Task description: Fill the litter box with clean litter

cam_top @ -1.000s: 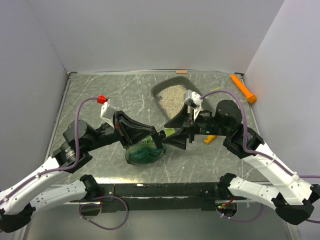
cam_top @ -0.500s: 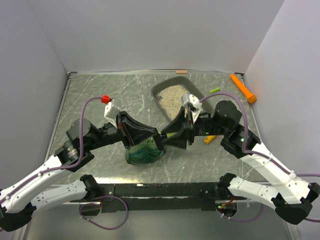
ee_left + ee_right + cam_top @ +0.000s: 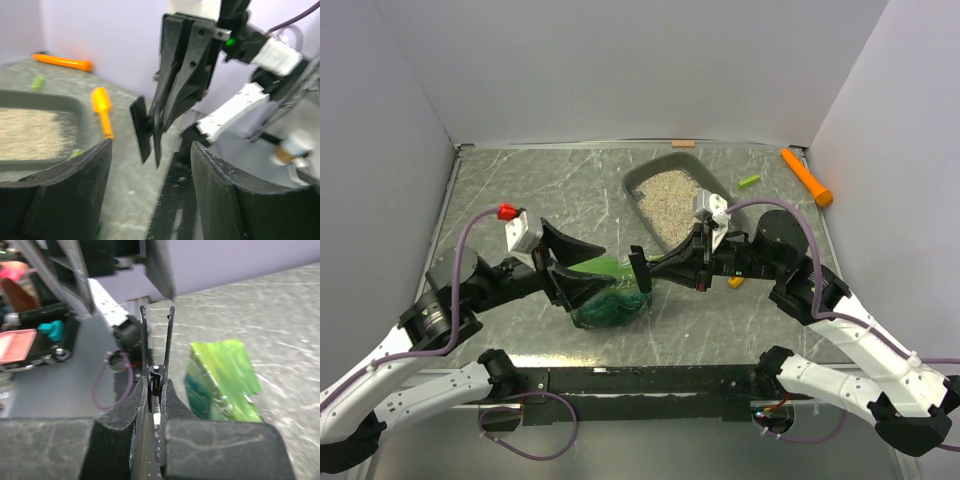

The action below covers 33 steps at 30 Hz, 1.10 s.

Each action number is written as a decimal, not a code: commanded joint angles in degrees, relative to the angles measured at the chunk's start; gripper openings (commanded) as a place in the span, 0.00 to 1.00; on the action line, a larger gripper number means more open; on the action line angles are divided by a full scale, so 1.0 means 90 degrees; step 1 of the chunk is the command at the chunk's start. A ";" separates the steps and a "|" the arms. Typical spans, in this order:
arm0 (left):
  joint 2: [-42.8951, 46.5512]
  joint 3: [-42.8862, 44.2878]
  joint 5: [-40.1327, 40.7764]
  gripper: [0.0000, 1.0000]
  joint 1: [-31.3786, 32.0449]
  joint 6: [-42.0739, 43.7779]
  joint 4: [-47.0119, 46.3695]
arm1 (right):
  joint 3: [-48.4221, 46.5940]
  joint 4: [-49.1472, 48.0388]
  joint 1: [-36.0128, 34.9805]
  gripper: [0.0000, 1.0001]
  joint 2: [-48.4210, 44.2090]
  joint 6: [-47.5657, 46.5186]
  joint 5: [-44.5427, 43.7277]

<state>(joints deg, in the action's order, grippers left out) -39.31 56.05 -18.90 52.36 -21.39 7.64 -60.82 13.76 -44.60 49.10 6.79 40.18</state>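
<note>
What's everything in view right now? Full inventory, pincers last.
litter box: one, dark grey, far centre of the table
clean litter: one bed, pale beige, inside the litter box
bag: one, crinkled green, near centre, between the arms
scoop: one, orange-yellow, right of the litter box
rod: one, orange, far right corner
scrap: one, light green, beside the rod
tape: one strip, tan, far edge
table: one, grey marbled
left pincer: one, black, open, over the bag
right pincer: one, black, shut, facing the left pincer

Matt plastic litter box (image 3: 645, 173); glossy crinkled bag (image 3: 610, 308)
</note>
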 commanded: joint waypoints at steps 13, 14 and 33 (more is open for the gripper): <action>-0.0407 -0.0739 0.1738 0.57 0.0003 0.1858 0.1680 | -0.1056 0.1343 0.0112 0.00 0.0521 -0.2950 -0.2101; -0.0504 -0.0769 0.1767 0.56 0.0003 0.1926 0.1652 | -0.0920 0.1294 0.0112 0.00 0.0434 -0.3077 -0.2160; -0.1121 -0.1286 0.1787 0.39 0.0012 0.2601 0.1583 | -0.0625 0.1274 0.0248 0.00 0.0775 -0.3537 -0.1643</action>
<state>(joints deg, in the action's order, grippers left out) -49.19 45.19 -2.11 52.36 0.47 22.59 -65.65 26.44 -43.11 55.57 -23.49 23.62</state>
